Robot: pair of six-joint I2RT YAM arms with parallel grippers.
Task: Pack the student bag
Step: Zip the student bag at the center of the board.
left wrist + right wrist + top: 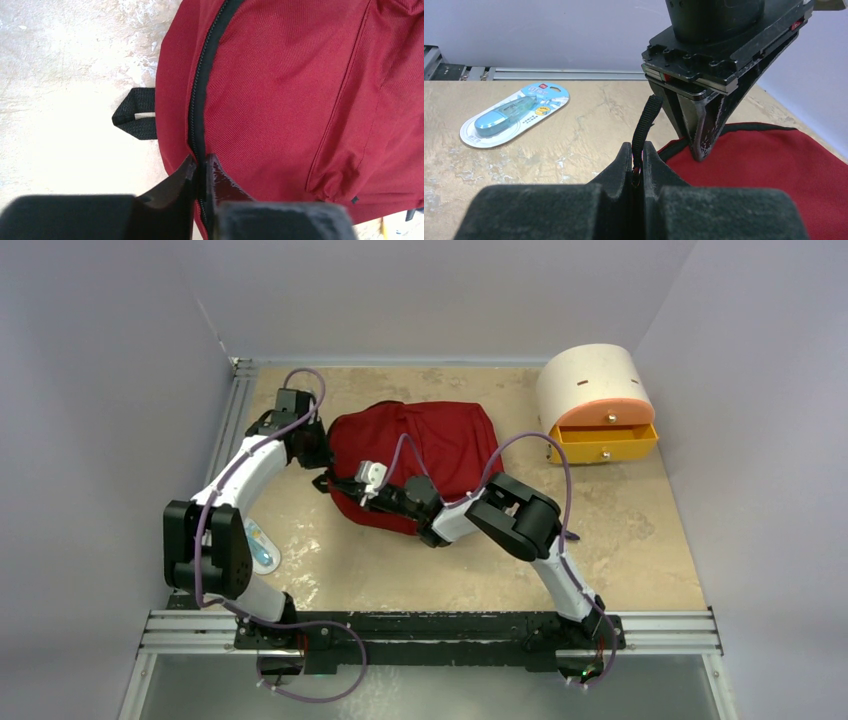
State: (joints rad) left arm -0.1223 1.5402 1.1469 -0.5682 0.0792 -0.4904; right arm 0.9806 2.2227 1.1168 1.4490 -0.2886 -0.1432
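Note:
The student bag (430, 445), dark red with a black zipper (206, 70), lies flat in the middle of the table. My left gripper (322, 453) is at the bag's left end. In the left wrist view its fingertips (202, 162) are pinched shut on the zipper line and the fabric beside it. My right gripper (342, 484) reaches to the bag's front left corner. In the right wrist view its jaws (637, 150) are shut on the black zipper pull strap (646, 120), which stands up between them. The left gripper's fingers (704, 132) press on the bag (774, 165) just beyond.
A cream-and-orange rounded drawer box (596, 400) stands at the back right with its yellow drawer pulled out. A blue item in a blister pack (262, 546) (514, 114) lies on the table near the left arm. A black strap loop (136, 120) sticks out from the bag's side.

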